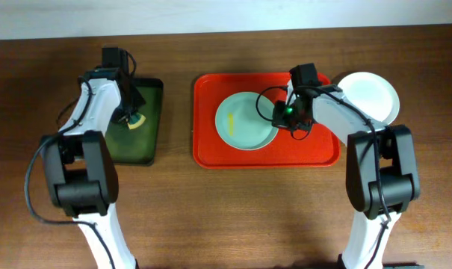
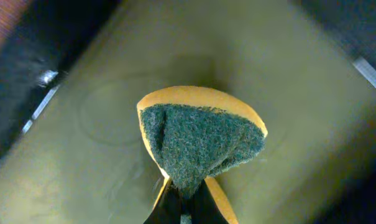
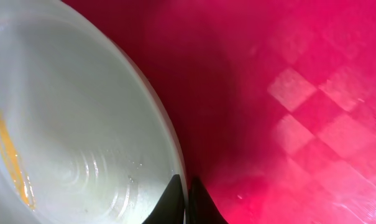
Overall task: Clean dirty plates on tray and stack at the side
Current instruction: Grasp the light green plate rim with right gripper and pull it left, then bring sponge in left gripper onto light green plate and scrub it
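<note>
A pale blue-green plate (image 1: 244, 121) with a yellow smear lies on the red-orange tray (image 1: 211, 149). My right gripper (image 1: 284, 119) is shut on this plate's right rim; in the right wrist view the jaws (image 3: 185, 199) pinch the rim of the plate (image 3: 69, 137). A white plate (image 1: 371, 96) lies on the table right of the tray. My left gripper (image 1: 130, 112) is shut on the yellow-green sponge (image 1: 137, 122), over the dark green tray (image 1: 147, 142). In the left wrist view the sponge (image 2: 200, 140) sticks out from the jaws (image 2: 184, 208). A third plate is not in view.
The dark green tray (image 2: 100, 112) has a black rim and stands left of the red-orange tray. Brown table surface lies in front of both trays. The red tray's floor (image 3: 287, 99) is bare to the right of the held plate.
</note>
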Available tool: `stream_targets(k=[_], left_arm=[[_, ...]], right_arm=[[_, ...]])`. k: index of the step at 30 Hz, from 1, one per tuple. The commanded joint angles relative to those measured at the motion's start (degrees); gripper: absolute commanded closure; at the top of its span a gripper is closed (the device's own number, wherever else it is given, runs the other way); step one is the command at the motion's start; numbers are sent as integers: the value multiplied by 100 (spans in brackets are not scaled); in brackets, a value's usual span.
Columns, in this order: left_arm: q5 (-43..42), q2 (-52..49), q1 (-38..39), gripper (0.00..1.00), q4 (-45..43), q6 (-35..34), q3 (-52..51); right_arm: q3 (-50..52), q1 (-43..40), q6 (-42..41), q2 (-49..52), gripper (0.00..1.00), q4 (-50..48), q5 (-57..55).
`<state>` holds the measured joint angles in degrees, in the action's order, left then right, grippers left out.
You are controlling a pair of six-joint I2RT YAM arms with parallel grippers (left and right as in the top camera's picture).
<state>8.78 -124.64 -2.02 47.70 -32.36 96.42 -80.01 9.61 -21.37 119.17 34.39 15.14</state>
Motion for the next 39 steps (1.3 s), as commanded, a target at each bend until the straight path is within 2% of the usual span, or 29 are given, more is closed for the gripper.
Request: stream_targets(k=[1,5,8,11,14,17,19,20,23,26,28,33,35,39], left_arm=[[-7,-442,-39,100,31,74,2],[-2,-535,-39,100,216,313,35],[0,-319,-39,100,782,511,431],[-7,256,-28,100,1296,511,894],[-94,997,133,100,1305,511,903],[-1285,1110,476,100,1296,1019,883],[-1394,1110,833,100,1276,1023,868],[-1394,1108,1043,100,1233,1019,866],[-1344,1102,1707,100,844,986,861],[-1202,896,2175,100,592,503,861],[-1226,527,2422,100,409,455,861],[-1784,-243,2848,100,-511,398,861],[-1784,-374,2944,100,-647,-74,861],[-1805,-793,3165,100,-719,-481,861]], right_arm=[[39,98,-341,398,96,2,-236],[39,101,-339,400,96,199,-227],[39,94,-339,400,96,203,-212],[39,103,-339,400,96,173,-7],[39,229,-341,400,96,-81,-13],[26,203,-44,398,96,-186,-13],[26,195,334,398,96,-199,96],[26,195,575,398,96,-214,269],[15,190,542,398,96,-214,262],[15,188,439,398,96,-249,262],[15,188,439,398,96,-256,262],[15,188,439,398,96,-273,262],[15,188,439,398,96,-295,264],[15,188,439,398,96,-295,262]])
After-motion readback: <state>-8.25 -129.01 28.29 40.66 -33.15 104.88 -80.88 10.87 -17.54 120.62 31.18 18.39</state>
